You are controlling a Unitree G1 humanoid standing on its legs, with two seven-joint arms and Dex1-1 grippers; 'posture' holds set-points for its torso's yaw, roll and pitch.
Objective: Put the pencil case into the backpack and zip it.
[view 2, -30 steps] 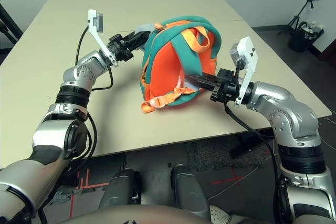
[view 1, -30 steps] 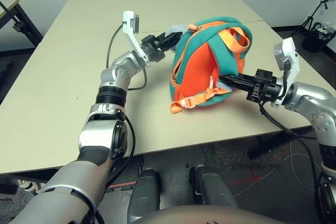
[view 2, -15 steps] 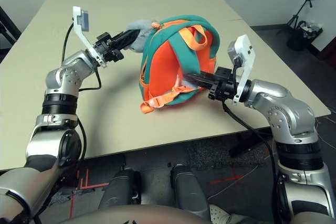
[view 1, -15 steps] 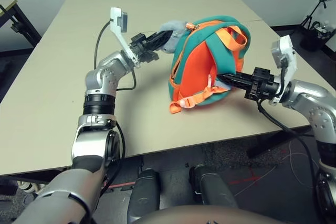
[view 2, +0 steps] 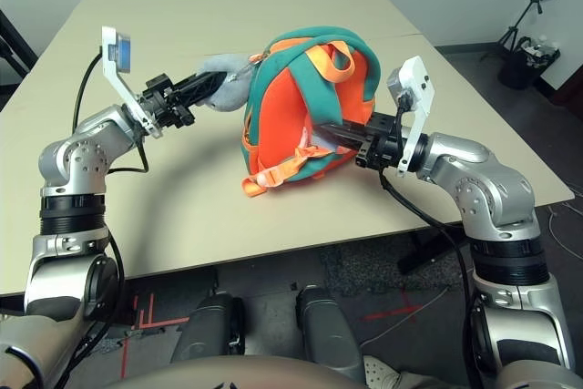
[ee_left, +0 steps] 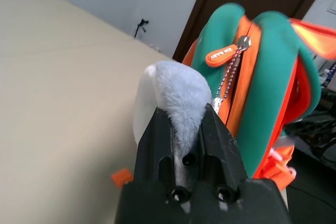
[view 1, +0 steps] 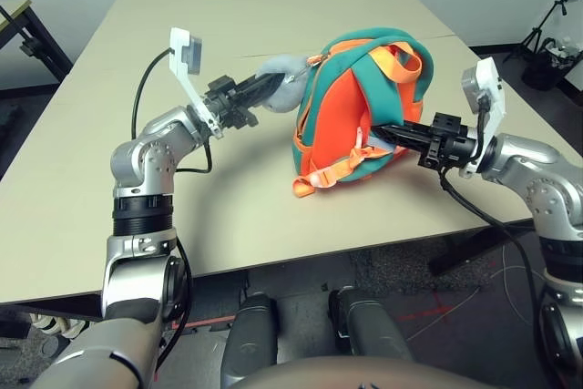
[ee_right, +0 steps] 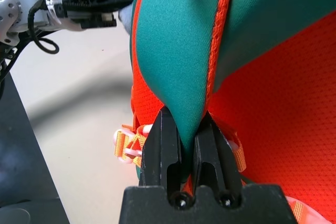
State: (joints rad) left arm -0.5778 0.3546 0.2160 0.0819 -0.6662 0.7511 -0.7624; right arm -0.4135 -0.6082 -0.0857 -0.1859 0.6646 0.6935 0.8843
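Head views: the backpack is seen standing on the beige table, orange panel facing the camera, between both arms. The left gripper is clamped on the grey plush animal that hangs at the backpack's left side; the plush is held out level, close to the bag. The right gripper is pinched on the backpack's teal shoulder strap.

Left wrist view: the two black fingers are seen closed on the grey fur of the plush. A ball chain is seen running from the plush up to the orange zipper pull at the top of the zip line. Whether the zip is fully closed cannot be told.

Right wrist view: a fold of teal fabric is gripped between the fingers, orange mesh beside it. The left gripper is visible beyond the bag.

The pencil case cannot be located; presumably hidden in the bag, not confirmed.
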